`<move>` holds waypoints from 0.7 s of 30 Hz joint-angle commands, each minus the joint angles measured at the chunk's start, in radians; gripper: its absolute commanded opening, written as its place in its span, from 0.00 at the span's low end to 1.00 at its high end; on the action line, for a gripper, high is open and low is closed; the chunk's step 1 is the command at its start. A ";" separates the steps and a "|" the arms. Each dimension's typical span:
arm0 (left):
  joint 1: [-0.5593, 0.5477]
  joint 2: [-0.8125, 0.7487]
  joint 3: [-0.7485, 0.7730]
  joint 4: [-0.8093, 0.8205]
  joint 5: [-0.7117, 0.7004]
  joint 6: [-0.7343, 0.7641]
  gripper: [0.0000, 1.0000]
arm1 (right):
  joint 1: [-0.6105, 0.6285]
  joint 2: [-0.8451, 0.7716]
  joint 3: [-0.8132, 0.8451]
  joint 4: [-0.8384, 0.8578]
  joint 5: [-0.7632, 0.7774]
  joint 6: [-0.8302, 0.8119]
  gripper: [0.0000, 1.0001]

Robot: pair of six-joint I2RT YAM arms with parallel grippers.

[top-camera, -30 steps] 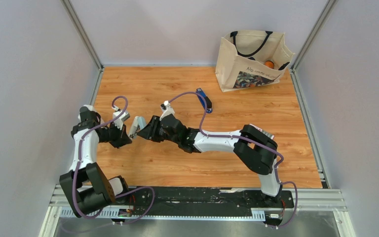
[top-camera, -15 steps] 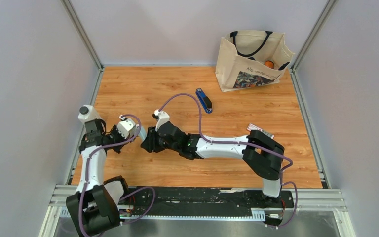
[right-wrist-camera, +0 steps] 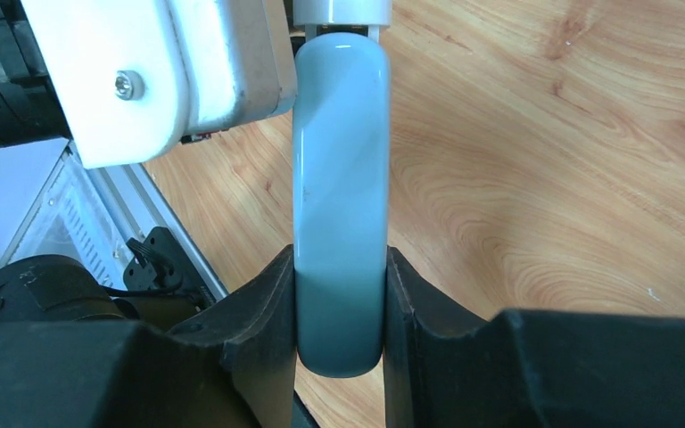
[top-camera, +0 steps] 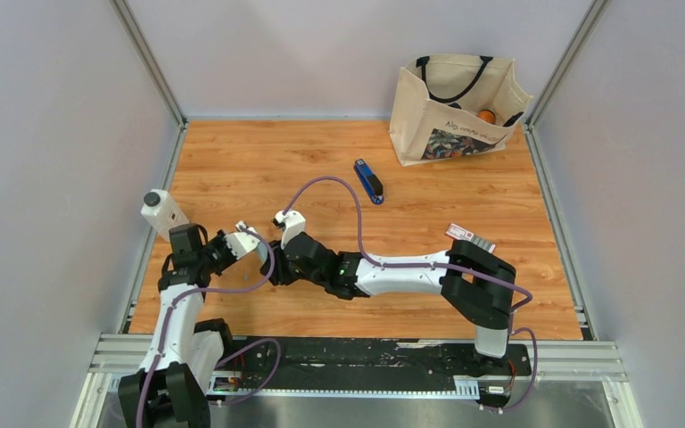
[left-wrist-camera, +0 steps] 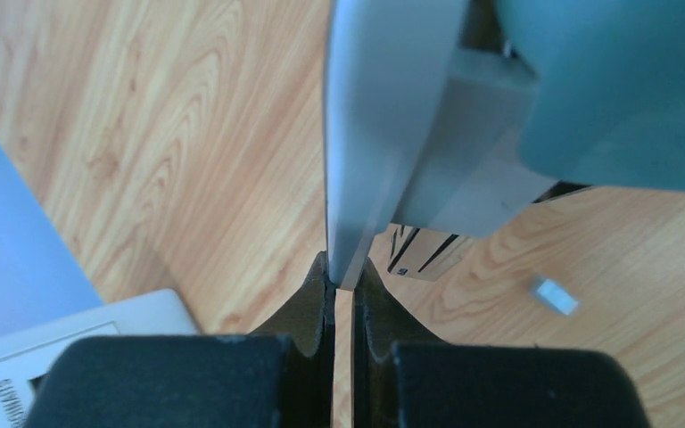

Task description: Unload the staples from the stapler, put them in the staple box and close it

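The stapler point(top-camera: 369, 181), bright blue with a black top, lies on the wooden table point(top-camera: 259, 160), far from both grippers. My two grippers meet near the table's front left. My right gripper point(top-camera: 274, 266) point(right-wrist-camera: 339, 259) is shut on a pale grey-blue rounded bar point(right-wrist-camera: 339, 178). My left gripper point(top-camera: 255, 250) point(left-wrist-camera: 343, 272) pinches the thin grey metal edge point(left-wrist-camera: 357, 178) of that same bar from the other end. A tiny pale grey bit point(left-wrist-camera: 553, 295), perhaps staples, lies on the wood beside it. I see other staples in grey strips by the right arm's elbow.
A small white-and-red labelled box point(top-camera: 470, 237) lies by the right arm's elbow. A cloth tote bag point(top-camera: 450, 107) stands at the back right corner. Metal rails edge the table left and right. A purple cable point(top-camera: 339, 183) arcs over the table's middle.
The right gripper has moved toward the near edge, both still joined on the pale bar. The left arm has turned its wrist. The cable no longer crosses the blue stapler.
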 commanded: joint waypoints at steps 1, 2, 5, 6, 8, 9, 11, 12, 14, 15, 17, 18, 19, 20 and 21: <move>-0.020 -0.009 0.001 0.158 -0.052 0.087 0.00 | 0.021 -0.023 -0.018 0.011 0.025 -0.057 0.00; -0.027 -0.012 0.000 0.165 -0.061 0.088 0.00 | 0.021 -0.024 -0.021 0.008 0.028 -0.063 0.00; -0.033 -0.006 0.056 0.098 -0.052 0.045 0.00 | 0.021 -0.028 -0.020 -0.006 0.028 -0.069 0.00; -0.033 0.002 0.091 0.039 -0.038 0.027 0.01 | 0.021 -0.029 -0.015 -0.009 0.034 -0.071 0.00; -0.036 0.035 0.168 -0.108 0.011 -0.026 0.05 | 0.022 -0.029 0.018 -0.034 0.066 -0.074 0.00; -0.037 0.045 0.209 -0.161 0.039 -0.050 0.07 | 0.019 -0.029 0.047 -0.061 0.097 -0.074 0.00; -0.036 0.077 0.283 -0.311 0.101 -0.090 0.17 | 0.006 -0.028 0.106 -0.107 0.139 -0.081 0.00; -0.036 0.082 0.309 -0.372 0.135 -0.106 0.25 | -0.007 -0.026 0.138 -0.135 0.155 -0.078 0.00; -0.037 0.080 0.361 -0.463 0.197 -0.139 0.35 | -0.036 -0.017 0.195 -0.198 0.160 -0.071 0.00; -0.036 0.076 0.381 -0.504 0.232 -0.157 0.39 | -0.051 -0.009 0.216 -0.228 0.160 -0.071 0.00; -0.036 0.063 0.421 -0.563 0.287 -0.195 0.41 | -0.073 0.005 0.244 -0.273 0.159 -0.074 0.00; -0.036 0.056 0.440 -0.574 0.304 -0.226 0.41 | -0.082 0.014 0.253 -0.291 0.159 -0.078 0.00; -0.034 0.052 0.458 -0.588 0.319 -0.254 0.41 | -0.088 0.018 0.261 -0.310 0.160 -0.086 0.00; -0.034 0.052 0.473 -0.598 0.333 -0.280 0.42 | -0.094 0.026 0.270 -0.327 0.162 -0.092 0.00; -0.034 0.055 0.492 -0.611 0.347 -0.307 0.42 | -0.097 0.038 0.279 -0.344 0.163 -0.101 0.00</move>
